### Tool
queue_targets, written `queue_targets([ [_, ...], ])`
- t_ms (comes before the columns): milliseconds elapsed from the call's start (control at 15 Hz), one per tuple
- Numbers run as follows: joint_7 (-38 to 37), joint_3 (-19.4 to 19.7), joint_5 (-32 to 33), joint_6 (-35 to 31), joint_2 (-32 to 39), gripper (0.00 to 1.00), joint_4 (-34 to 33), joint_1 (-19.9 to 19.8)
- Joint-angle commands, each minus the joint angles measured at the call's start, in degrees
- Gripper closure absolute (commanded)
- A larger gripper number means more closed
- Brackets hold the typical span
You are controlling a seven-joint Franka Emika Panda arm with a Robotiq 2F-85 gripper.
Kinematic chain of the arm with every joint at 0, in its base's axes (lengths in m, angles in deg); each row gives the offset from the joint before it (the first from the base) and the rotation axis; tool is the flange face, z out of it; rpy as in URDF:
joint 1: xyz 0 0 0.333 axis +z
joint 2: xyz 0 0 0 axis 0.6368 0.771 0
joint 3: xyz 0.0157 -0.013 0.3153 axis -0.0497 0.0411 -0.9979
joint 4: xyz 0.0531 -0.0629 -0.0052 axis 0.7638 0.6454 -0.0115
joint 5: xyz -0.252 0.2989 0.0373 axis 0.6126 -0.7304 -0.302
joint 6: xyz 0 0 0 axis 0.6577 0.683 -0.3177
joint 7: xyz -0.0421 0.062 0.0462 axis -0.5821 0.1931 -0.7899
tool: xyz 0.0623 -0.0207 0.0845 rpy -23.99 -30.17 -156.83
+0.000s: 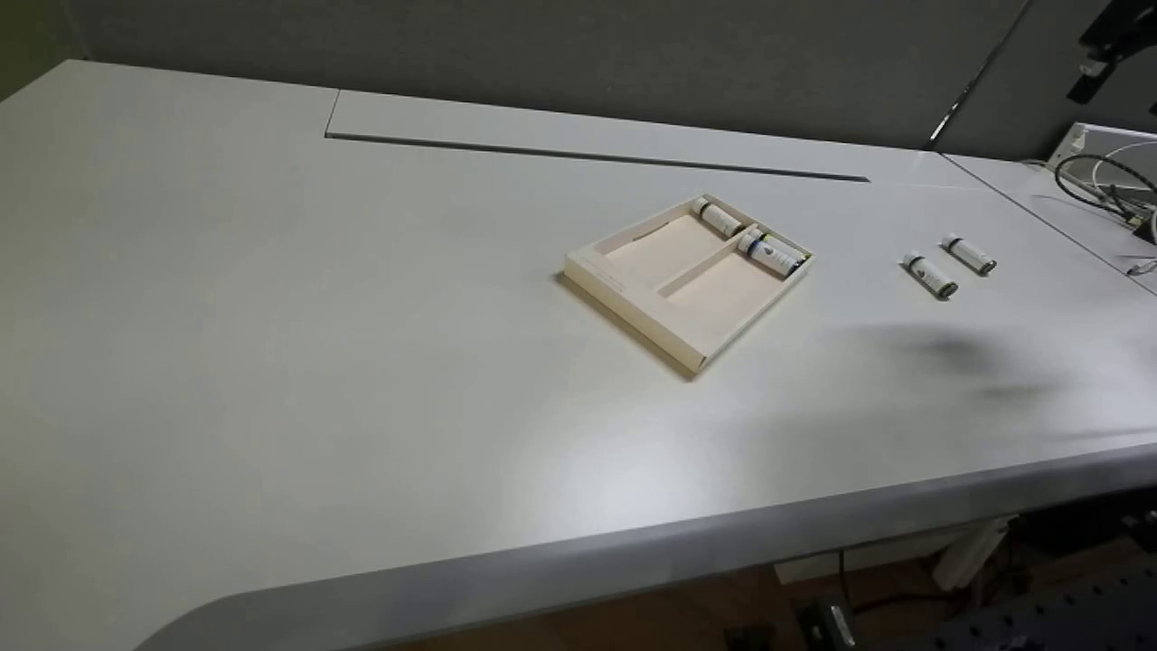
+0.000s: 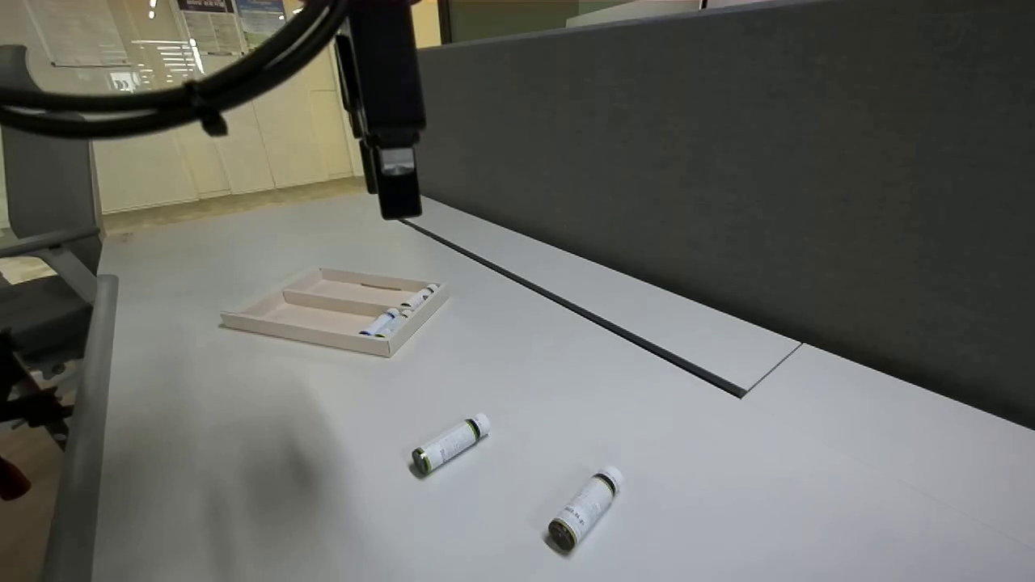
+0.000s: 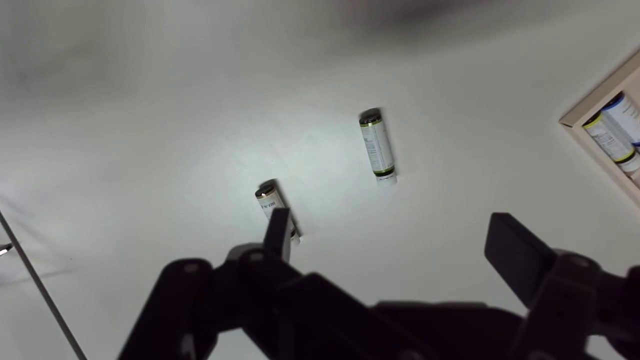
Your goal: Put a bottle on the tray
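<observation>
Closest in the wrist view, the gripper [image 3: 392, 235] hangs released above the bench [image 1: 362, 362], its jaws well apart, and partly hides a loose bottle [image 3: 269, 199]. That one and a second loose bottle [image 3: 378, 148] lie on their sides on the bench, near each other and apart from the beige tray [image 1: 630, 313]. One tray compartment [image 1: 655, 250] holds a single bottle [image 1: 720, 219] lying down, the other a blue-banded bottle [image 3: 625, 118] with a yellow-banded bottle [image 3: 609, 138] just beside it; which of these bottles the task means, I cannot tell.
</observation>
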Motion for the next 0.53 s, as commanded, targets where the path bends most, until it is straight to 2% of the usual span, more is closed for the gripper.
queue_targets([
  [0,-0.1,-0.7,0.1,0.2,-0.1,0.0,-0.2,-0.7],
  [267,-0.1,-0.7,0.1,0.2,-0.1,0.0,-0.2,-0.8],
  [400,-2.2,-1.0,2.2,-0.5,3.4,0.0,-1.6,-0.1],
  [467,0.9,-1.4,2.1,0.7,4.9,0.0,-2.2,-0.2],
])
